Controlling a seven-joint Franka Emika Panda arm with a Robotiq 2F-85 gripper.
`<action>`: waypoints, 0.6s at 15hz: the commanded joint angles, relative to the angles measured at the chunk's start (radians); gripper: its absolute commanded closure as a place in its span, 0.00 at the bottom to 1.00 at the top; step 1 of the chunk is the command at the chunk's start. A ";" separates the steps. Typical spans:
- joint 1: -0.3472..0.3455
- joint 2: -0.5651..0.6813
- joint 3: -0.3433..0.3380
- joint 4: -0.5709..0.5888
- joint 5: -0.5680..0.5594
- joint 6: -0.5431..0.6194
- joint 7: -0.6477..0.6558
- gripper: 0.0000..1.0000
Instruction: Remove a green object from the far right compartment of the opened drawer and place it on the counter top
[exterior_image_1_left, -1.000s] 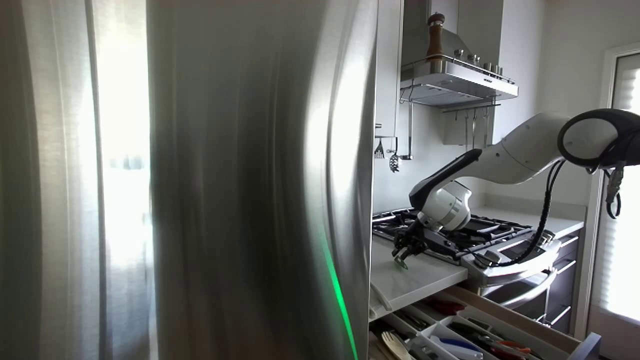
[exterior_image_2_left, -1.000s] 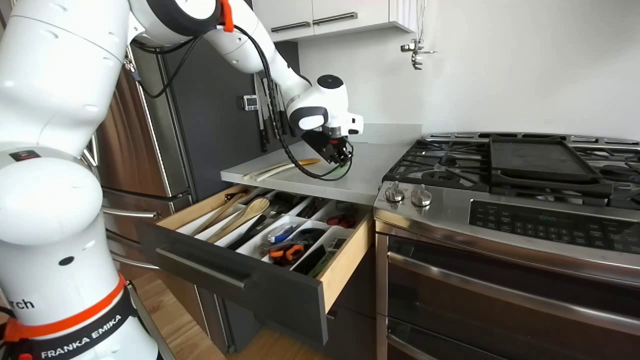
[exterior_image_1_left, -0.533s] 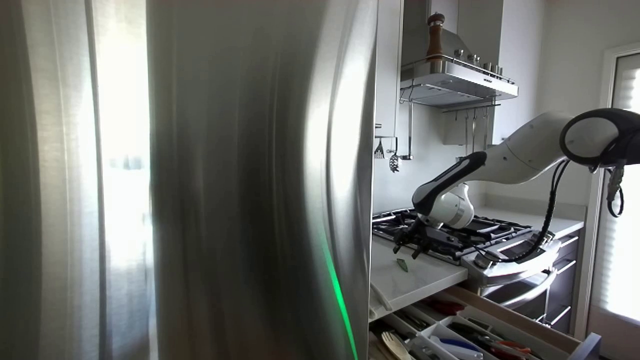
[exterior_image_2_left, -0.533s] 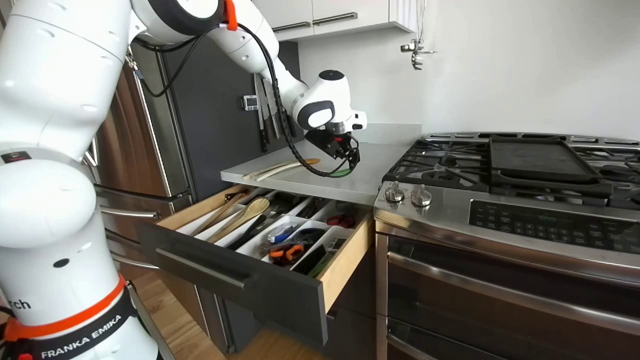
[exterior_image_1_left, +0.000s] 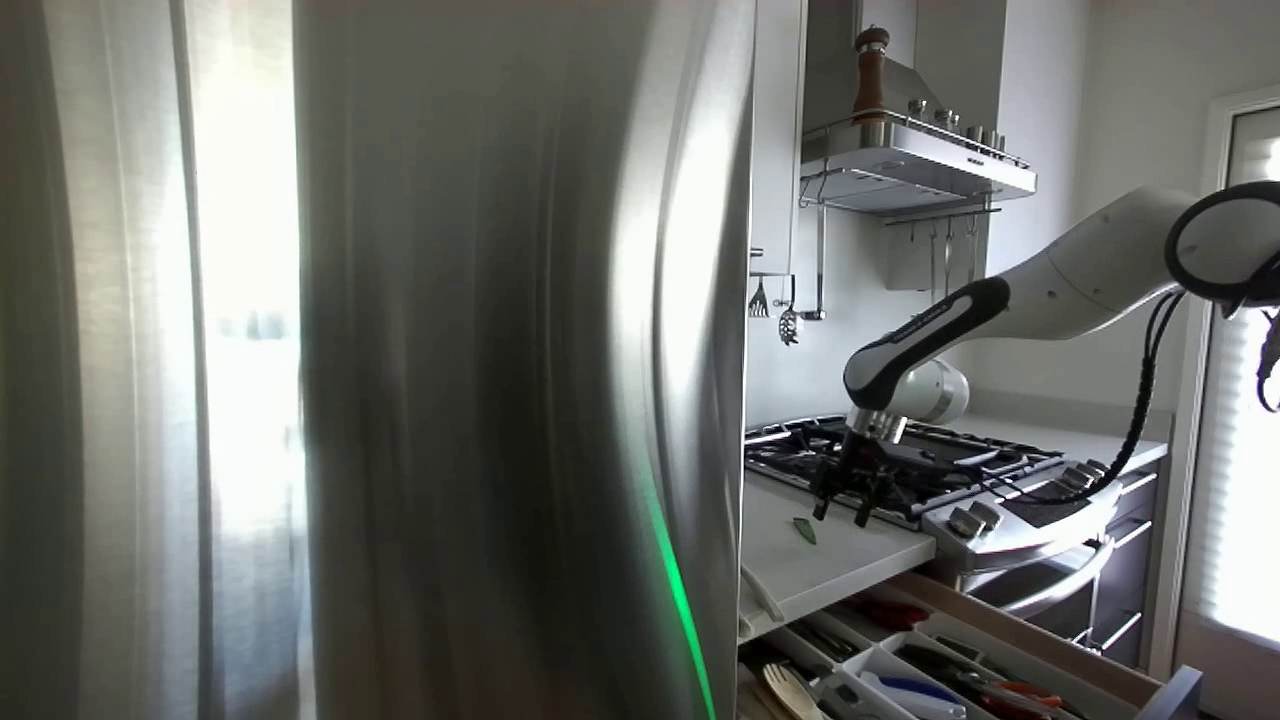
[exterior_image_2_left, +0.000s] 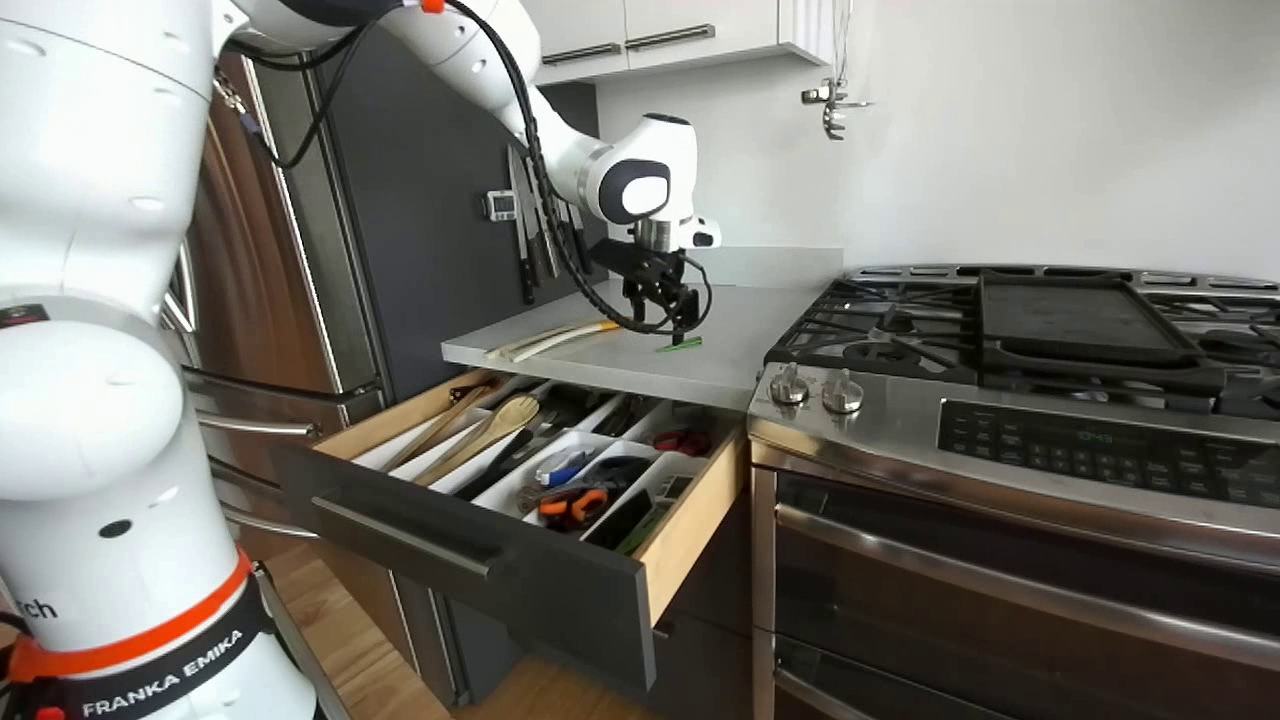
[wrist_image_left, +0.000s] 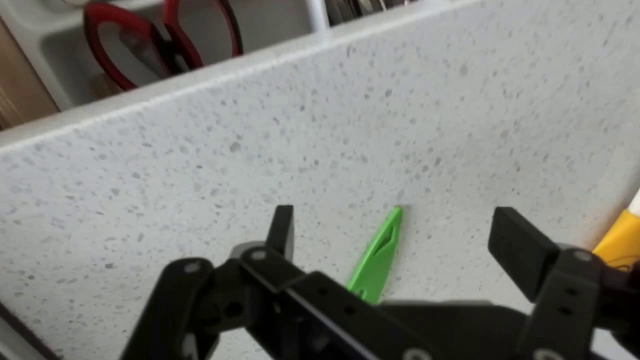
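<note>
A slim, pointed green object (wrist_image_left: 377, 260) lies flat on the speckled pale counter top (wrist_image_left: 350, 125). Both exterior views show it there too, as a small green object (exterior_image_1_left: 805, 531) and as a thin green object (exterior_image_2_left: 680, 345). My gripper (wrist_image_left: 393, 215) stands open just above, its fingers wide apart on either side of the object and touching nothing that I can see. The object's near end is hidden behind the gripper in the wrist view. The drawer (exterior_image_2_left: 700, 520) is pulled out below the counter; its far right compartment holds another green item (exterior_image_2_left: 640, 525) and dark things.
Long utensils (exterior_image_2_left: 560, 335) lie on the counter left of the gripper, and a yellow piece (wrist_image_left: 620, 240) shows at the wrist view's right edge. The black-grated cooktop (exterior_image_2_left: 890, 330) borders the counter. Red-handled scissors (wrist_image_left: 120, 30) and a wooden spoon (exterior_image_2_left: 490, 430) lie in the drawer.
The jaws have opened and let go of the green object, which now rests on the counter. My gripper has shifted off it and turned to point more straight down.
</note>
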 joint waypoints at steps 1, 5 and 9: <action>-0.038 -0.146 0.003 -0.140 -0.089 -0.076 -0.071 0.00; -0.061 -0.268 -0.015 -0.271 -0.165 -0.082 -0.148 0.00; -0.066 -0.390 -0.042 -0.395 -0.281 -0.098 -0.122 0.00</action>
